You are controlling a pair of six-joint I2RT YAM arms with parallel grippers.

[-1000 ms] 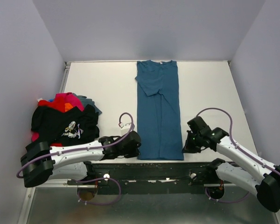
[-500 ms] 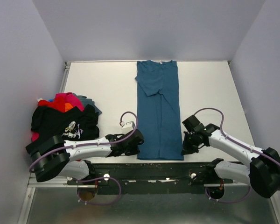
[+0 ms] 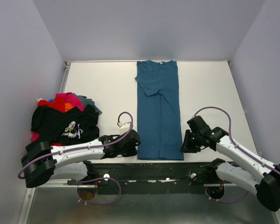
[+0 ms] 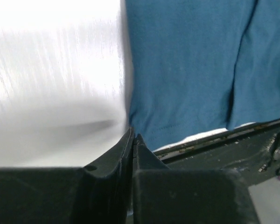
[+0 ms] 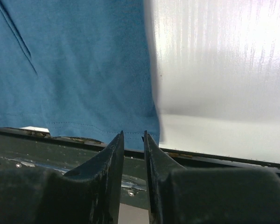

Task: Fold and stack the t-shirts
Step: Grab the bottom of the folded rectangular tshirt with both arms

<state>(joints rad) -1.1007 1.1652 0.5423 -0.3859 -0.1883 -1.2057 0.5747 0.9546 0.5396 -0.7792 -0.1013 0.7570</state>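
Observation:
A teal-blue t-shirt [image 3: 158,112] lies flat on the white table [image 3: 102,88], folded into a long narrow strip with its hem at the near edge. My left gripper [image 3: 137,141] is shut, its tips [image 4: 133,136] at the hem's left corner [image 4: 144,130]. I see no cloth between the jaws. My right gripper [image 3: 183,145] is open by a narrow gap, its tips [image 5: 133,135] over the hem near the right corner of the shirt [image 5: 84,70]. A pile at the left holds the black printed shirt [image 3: 60,123], the red [image 3: 49,102], the magenta [image 3: 67,99] and the orange [image 3: 68,107] ones.
The dark front rail [image 3: 154,169] runs just below the shirt's hem and shows in both wrist views [image 4: 214,154] [image 5: 60,144]. Grey walls close in the table on three sides. A grey-blue cloth [image 3: 89,101] lies behind the pile.
Both arms swung their elbows inward and back out again. The grippers stayed at the shirt's near corners. The shirt has not moved.

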